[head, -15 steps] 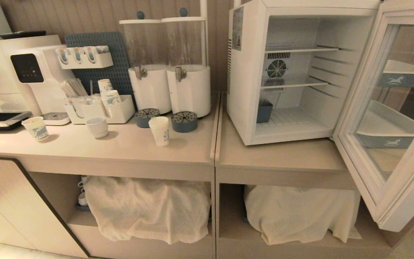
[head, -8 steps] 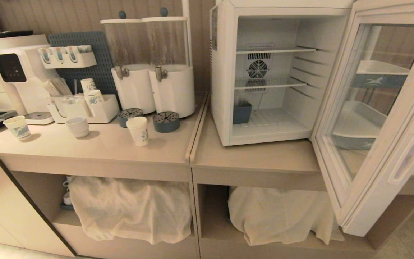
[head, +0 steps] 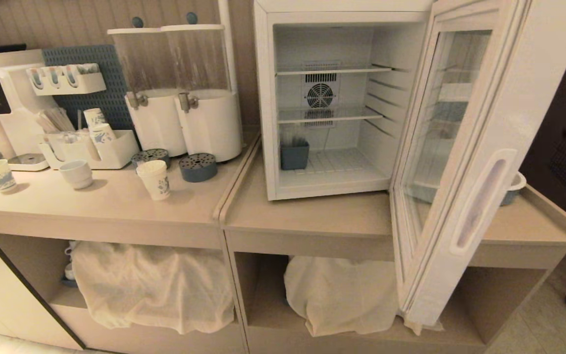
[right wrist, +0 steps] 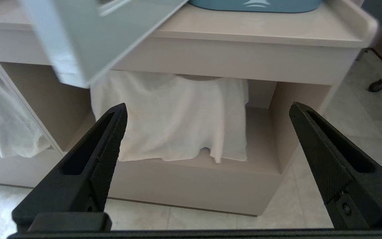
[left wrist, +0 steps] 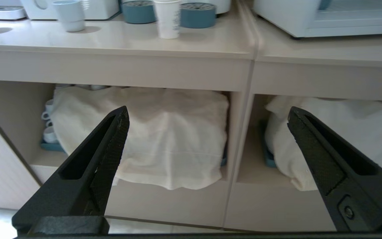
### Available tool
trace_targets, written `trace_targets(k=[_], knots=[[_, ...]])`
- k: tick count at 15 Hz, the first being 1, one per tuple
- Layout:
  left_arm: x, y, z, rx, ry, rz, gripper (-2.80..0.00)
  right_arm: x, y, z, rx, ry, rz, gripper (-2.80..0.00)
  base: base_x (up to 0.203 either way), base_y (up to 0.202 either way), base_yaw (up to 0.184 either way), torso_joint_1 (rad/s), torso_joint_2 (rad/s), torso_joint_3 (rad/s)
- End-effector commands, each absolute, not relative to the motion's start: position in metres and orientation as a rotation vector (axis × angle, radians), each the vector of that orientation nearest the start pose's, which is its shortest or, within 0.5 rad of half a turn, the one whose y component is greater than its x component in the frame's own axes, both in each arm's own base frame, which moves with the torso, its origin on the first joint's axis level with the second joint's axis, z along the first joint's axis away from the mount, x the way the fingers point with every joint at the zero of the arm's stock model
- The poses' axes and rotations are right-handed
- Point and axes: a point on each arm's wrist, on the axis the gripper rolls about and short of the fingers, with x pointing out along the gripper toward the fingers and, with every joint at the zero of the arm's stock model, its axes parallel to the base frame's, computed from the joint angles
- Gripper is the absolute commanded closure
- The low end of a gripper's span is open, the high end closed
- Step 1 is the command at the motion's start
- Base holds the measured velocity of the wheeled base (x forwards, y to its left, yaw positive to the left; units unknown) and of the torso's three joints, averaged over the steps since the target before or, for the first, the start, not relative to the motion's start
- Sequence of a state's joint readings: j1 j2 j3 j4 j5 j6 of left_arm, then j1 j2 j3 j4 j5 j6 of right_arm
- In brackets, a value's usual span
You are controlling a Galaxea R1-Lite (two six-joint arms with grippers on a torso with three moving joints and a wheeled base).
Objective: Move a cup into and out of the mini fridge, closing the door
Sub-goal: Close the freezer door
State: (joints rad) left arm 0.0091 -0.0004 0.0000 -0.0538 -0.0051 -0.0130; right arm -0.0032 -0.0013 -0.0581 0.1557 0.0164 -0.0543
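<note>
The cup (head: 154, 179) stands upright on the surface (head: 116, 206), just in front of two round blue drip trays (head: 198, 167), well left of the mini fridge (head: 332, 98). The door (head: 460, 162) hangs wide open. Left gripper (left wrist: 207, 114) and right gripper (right wrist: 207, 109) hang low before the shelves, fingers spread wide, holding nothing.

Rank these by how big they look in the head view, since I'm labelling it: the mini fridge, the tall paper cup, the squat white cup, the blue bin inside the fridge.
1. Mini fridge
2. Tall paper cup
3. Blue bin and squat white cup: look alike, and the bin sits farther back, so unranked.
</note>
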Motion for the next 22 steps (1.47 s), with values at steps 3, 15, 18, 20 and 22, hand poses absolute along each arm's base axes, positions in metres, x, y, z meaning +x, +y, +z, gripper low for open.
trace_targets(k=[3, 15, 18, 20, 22], knots=[[-0.022, 0.000, 0.076, -0.015, -0.038, 0.004, -2.80, -0.028, 0.000, 0.076, -0.054, 0.095, 0.016, -2.80, 0.000, -0.080, -0.002, 0.003, 0.00, 0.001], [-0.022, 0.000, 0.076, -0.015, -0.038, 0.004, -2.80, -0.063, 0.002, 0.138, -0.021, -0.035, 0.089, -2.80, 0.000, 0.000, 0.000, 0.000, 0.00, 0.000], [-0.022, 0.000, 0.076, -0.015, -0.038, 0.004, -2.80, -0.065, 0.002, 0.167, -0.012, -0.049, 0.096, -2.80, 0.000, 0.000, 0.000, 0.000, 0.00, 0.000], [-0.022, 0.000, 0.076, -0.018, -0.038, 0.004, -2.80, -0.063, 0.003, 0.209, 0.014, -0.061, 0.139, -2.80, 0.000, 0.000, 0.000, 0.000, 0.00, 0.000], [-0.022, 0.000, 0.077, -0.019, -0.040, 0.004, -2.80, -0.055, 0.001, 0.240, 0.029, -0.062, 0.192, -2.80, 0.000, 0.000, 0.000, 0.000, 0.00, 0.000]])
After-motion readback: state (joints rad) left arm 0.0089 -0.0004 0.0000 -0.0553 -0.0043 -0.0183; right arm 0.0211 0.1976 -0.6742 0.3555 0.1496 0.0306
